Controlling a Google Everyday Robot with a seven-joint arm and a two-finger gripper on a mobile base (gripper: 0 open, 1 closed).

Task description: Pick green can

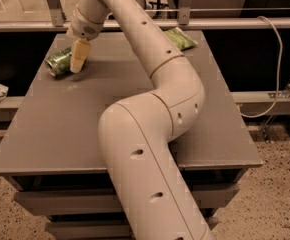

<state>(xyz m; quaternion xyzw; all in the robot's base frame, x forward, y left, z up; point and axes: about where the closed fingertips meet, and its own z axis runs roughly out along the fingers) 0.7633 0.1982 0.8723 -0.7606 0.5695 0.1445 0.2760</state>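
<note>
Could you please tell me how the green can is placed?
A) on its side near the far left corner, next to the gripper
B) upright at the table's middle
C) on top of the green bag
A: the green can lies on its side by the table's far left corner, the gripper just beside it.

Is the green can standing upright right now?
No, the green can lies on its side near the table's far edge, with the gripper close beside it.
</note>
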